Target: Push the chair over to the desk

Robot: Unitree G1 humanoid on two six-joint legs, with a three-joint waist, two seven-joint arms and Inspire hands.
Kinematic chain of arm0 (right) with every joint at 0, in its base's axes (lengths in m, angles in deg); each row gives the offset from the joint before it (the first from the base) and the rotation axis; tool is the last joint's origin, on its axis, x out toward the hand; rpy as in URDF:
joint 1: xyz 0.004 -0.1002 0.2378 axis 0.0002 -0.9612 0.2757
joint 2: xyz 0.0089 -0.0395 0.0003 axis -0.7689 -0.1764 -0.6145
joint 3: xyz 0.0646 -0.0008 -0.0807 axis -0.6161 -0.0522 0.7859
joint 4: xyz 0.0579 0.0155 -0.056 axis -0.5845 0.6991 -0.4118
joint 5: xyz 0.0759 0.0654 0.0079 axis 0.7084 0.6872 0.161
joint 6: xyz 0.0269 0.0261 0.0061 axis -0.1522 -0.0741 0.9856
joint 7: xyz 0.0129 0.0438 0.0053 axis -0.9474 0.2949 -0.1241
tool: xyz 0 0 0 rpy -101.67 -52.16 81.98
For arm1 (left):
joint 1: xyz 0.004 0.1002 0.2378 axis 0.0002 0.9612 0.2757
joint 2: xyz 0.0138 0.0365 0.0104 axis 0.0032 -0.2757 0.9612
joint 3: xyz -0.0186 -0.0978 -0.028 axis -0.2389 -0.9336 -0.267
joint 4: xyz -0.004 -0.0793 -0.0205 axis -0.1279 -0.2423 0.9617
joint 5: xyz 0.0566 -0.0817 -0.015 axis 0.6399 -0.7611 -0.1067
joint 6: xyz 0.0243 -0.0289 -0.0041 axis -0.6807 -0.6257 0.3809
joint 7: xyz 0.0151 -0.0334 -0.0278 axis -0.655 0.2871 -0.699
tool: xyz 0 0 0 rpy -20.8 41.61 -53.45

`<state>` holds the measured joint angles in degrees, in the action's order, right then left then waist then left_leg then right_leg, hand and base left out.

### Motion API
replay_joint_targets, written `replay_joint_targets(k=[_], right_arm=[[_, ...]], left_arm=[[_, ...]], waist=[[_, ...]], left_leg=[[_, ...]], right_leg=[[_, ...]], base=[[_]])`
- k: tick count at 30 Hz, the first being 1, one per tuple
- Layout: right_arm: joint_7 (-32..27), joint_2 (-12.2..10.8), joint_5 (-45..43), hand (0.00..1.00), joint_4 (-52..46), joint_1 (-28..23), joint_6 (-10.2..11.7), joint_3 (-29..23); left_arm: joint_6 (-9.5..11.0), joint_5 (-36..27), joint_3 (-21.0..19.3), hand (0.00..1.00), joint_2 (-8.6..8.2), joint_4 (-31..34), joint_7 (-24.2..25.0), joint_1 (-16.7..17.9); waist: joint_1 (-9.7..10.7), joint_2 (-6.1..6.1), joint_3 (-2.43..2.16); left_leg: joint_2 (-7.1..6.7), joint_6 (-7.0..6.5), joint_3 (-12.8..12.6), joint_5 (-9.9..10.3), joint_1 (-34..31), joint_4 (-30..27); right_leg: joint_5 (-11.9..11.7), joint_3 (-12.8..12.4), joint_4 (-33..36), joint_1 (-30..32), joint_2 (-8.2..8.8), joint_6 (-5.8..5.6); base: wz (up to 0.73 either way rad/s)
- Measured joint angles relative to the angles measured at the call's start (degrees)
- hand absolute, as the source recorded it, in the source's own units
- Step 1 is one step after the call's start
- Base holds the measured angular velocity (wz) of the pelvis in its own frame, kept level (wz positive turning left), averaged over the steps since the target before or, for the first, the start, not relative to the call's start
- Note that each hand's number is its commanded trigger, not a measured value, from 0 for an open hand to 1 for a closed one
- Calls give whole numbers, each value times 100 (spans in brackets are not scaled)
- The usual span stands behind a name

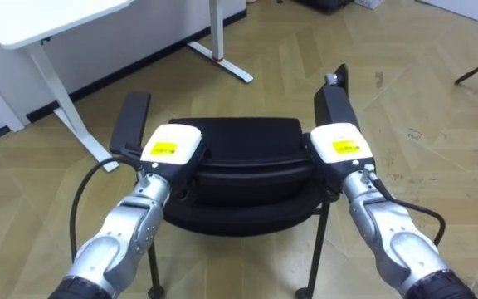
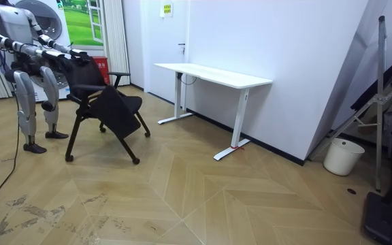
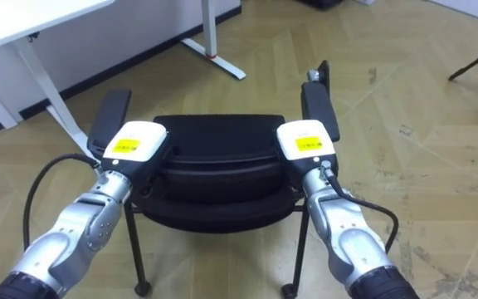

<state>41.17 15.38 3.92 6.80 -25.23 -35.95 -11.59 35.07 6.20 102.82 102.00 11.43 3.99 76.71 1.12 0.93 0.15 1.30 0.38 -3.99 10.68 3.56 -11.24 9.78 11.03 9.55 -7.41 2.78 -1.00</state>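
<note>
A black chair with two armrests stands right in front of me on the wood floor, its back towards me. My left hand rests on the left end of the backrest's top edge. My right hand sits on the right end. In the room view I stand behind the chair at the room view's left, with both arms stretched out to its back.
A white desk on white legs stands ahead to the left by the wall, its foot reaching onto the floor. The room view shows the desk, a white bucket and a folding ladder at its right.
</note>
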Motion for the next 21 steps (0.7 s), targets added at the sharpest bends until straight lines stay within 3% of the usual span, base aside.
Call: replay_joint_targets(k=[10, 21], right_arm=[[-319, 185, -23, 100, 89, 13, 289, 33], [-381, 182, -11, 100, 121, 9, 360, 86]], left_arm=[[163, 2, 40, 100, 117, 137, -34, 3], [210, 1, 43, 100, 202, 137, -37, -6]], waist=[[-125, 81, 39], [-133, 125, 25]], left_leg=[[-11, 0, 14, -1, -5, 22], [-12, 0, 13, -1, 13, 43]], right_leg=[[1, 7, -90, -17, 2, -1], [1, 5, -93, -24, 3, -1]], base=[[0], [0]])
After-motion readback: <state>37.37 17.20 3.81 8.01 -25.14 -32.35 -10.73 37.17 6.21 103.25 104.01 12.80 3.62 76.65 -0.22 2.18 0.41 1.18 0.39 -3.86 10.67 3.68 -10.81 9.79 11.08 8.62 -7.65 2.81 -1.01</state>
